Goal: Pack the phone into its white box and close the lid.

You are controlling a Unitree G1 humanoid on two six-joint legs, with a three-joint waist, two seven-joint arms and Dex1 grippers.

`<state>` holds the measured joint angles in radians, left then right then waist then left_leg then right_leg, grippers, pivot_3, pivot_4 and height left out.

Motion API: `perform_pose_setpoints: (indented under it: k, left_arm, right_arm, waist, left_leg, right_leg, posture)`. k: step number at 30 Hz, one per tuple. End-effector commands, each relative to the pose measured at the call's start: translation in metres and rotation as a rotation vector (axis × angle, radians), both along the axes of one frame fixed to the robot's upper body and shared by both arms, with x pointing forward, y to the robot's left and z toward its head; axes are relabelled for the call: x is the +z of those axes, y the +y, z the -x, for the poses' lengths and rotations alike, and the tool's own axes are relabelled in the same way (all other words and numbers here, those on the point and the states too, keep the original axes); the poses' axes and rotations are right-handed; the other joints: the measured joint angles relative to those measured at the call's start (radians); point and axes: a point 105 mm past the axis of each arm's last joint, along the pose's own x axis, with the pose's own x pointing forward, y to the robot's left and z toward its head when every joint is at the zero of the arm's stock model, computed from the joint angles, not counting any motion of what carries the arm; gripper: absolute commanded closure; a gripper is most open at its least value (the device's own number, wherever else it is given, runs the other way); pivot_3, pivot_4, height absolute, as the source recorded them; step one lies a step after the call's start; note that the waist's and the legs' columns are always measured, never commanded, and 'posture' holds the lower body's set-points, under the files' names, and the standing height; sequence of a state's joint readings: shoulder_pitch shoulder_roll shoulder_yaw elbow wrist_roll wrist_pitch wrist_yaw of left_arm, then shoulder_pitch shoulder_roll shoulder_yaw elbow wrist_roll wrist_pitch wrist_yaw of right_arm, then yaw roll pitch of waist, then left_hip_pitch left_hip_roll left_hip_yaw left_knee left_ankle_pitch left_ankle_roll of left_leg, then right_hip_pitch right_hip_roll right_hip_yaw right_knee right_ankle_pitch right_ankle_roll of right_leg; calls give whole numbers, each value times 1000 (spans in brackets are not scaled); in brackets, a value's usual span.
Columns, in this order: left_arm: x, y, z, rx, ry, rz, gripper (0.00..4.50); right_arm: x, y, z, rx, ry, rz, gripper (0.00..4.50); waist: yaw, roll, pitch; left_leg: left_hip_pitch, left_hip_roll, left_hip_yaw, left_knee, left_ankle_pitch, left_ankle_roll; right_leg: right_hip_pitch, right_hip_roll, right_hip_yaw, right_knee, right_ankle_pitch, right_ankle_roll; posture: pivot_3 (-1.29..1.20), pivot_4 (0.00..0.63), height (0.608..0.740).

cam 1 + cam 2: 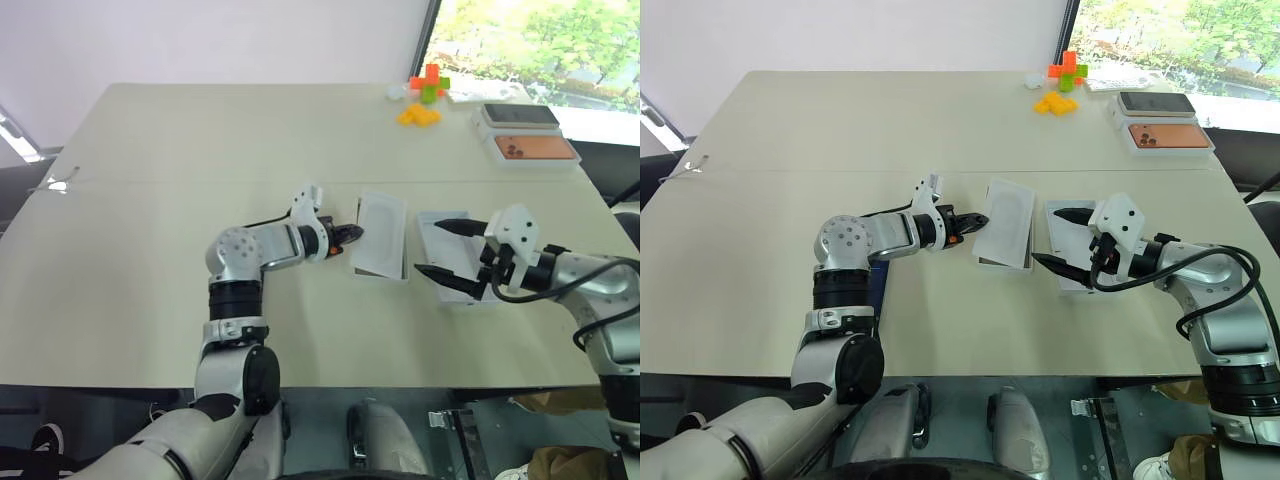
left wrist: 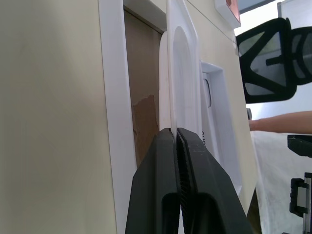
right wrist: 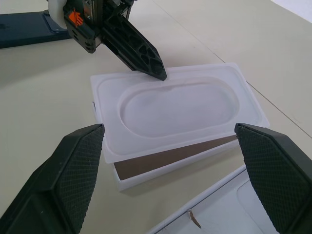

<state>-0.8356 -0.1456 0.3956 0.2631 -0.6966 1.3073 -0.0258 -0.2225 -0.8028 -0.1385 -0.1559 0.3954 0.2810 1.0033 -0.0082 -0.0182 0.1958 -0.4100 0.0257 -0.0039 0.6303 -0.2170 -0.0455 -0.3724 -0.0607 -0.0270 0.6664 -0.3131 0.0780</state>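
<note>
Right wrist view: left hand [image 3: 155,73] pinching insert [image 3: 178,107] above white box [image 3: 146,170]; right hand [image 1: 440,250] spread.

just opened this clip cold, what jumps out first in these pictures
The left hand, shut on the edge of a flat white insert with an oval recess, holds it tilted over the white box mid-table. Beside it, the right hand hovers wide open over the lid. At the far right corner sit bright toy blocks and two more boxes.
</note>
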Motion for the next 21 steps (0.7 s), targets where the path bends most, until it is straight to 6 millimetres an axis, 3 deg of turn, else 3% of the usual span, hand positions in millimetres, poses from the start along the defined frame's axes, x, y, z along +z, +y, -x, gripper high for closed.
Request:
perform_pose_setpoints:
  k: [1,8,11,16,21]
  left_arm:
    - [8,-5,3,-8,-35,8,4491]
    - [8,-7,-1,16,-33,14,4491]
    - [8,-7,-3,27,-58,-9,3479]
    - [14,-6,-3,25,-74,12,1048]
    - [30,-4,-2,1,-120,35,1048]
  right_arm:
    - [14,3,1,13,-66,2,0]
    - [14,4,1,14,-69,0,0]
    - [14,5,0,14,-71,3,0]
    - [14,5,-1,13,-71,0,0]
    - [15,5,-2,10,-70,-7,0]
  waist:
    - [1,0,0]
    - [1,0,0]
    - [1,0,0]
    - [1,0,0]
    - [0,0,0]
  left_leg:
    - [0,0,0,0,0,0]
    - [0,0,0,0,0,0]
    - [0,0,0,0,0,0]
    - [0,0,0,0,0,0]
    - [0,0,0,0,0,0]
  right_leg:
    - [0,0,0,0,0,0]
    - [0,0,0,0,0,0]
    - [0,0,0,0,0,0]
    - [0,0,0,0,0,0]
    - [0,0,0,0,0,0]
  posture:
    - [0,150,739]
    - [0,150,739]
    - [0,150,739]
    - [0,150,739]
    - [0,150,739]
